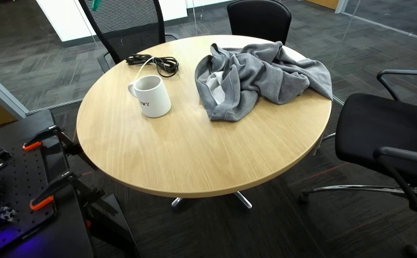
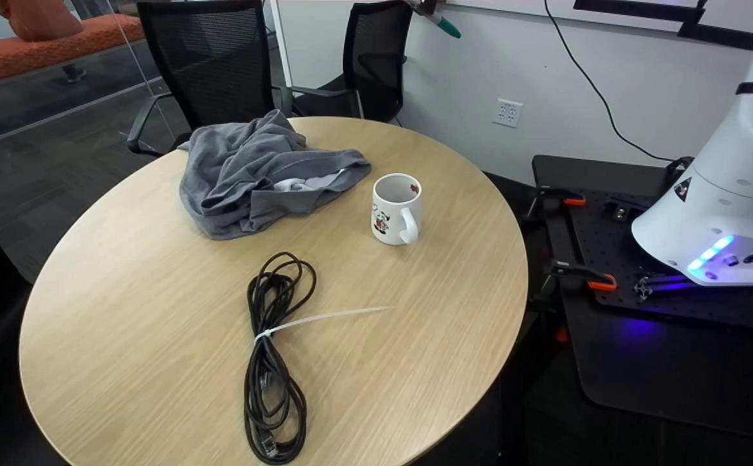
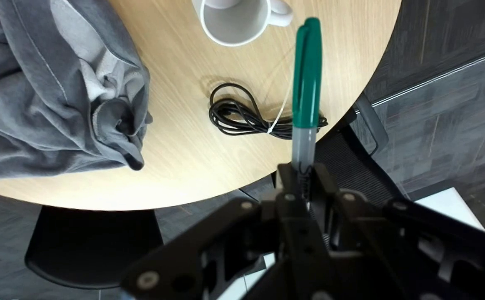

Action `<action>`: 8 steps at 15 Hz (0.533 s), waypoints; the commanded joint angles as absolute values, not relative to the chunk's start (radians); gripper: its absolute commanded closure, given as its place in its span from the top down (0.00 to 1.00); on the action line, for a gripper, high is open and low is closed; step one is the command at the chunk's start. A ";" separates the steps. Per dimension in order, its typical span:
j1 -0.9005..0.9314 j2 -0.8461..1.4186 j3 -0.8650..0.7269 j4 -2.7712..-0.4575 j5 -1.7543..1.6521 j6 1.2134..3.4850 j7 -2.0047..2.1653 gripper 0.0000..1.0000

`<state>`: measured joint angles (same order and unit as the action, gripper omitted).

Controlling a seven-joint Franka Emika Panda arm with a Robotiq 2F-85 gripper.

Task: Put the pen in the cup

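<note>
A white mug, the cup [image 1: 153, 98], stands upright on the round wooden table [image 1: 194, 154]; it also shows in an exterior view [image 2: 386, 217] and at the top of the wrist view [image 3: 234, 25]. The pen [image 3: 307, 83] is a marker with a green cap and a grey barrel. My gripper [image 3: 303, 177] is shut on the pen's barrel, with the capped end sticking out past the fingertips. The pen's green cap shows high above the table, apart from the cup, at the top edge of both exterior views [image 1: 95, 4] [image 2: 447, 27]. The pen's rear end is hidden between the fingers.
A coiled black cable [image 2: 266, 353] with a white tie lies near the cup. A crumpled grey garment [image 1: 265, 75] covers part of the table. Black chairs [image 1: 260, 19] stand around it. The white robot base [image 2: 706, 226] sits on a clamped black stand beside the table.
</note>
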<state>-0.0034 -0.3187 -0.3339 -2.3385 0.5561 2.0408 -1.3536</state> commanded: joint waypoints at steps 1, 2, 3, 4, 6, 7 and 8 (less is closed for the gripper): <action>-0.006 -0.299 -0.342 -2.328 0.644 1.994 -1.452 0.03; 0.006 -0.293 -0.356 -2.332 0.713 1.979 -1.522 0.03; 0.002 -0.282 -0.356 -2.335 0.763 1.964 -1.579 0.03; -0.006 -0.270 -0.355 -2.335 0.817 1.938 -1.641 0.03; -0.025 -0.244 -0.352 -2.331 0.908 1.870 -1.761 0.03; -0.035 -0.230 -0.350 -2.328 0.943 1.829 -1.817 0.03; -0.047 -0.213 -0.348 -2.322 0.967 1.781 -1.872 0.03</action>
<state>-0.0120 -0.2571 -0.3491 -2.3450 0.8849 1.8963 -1.7267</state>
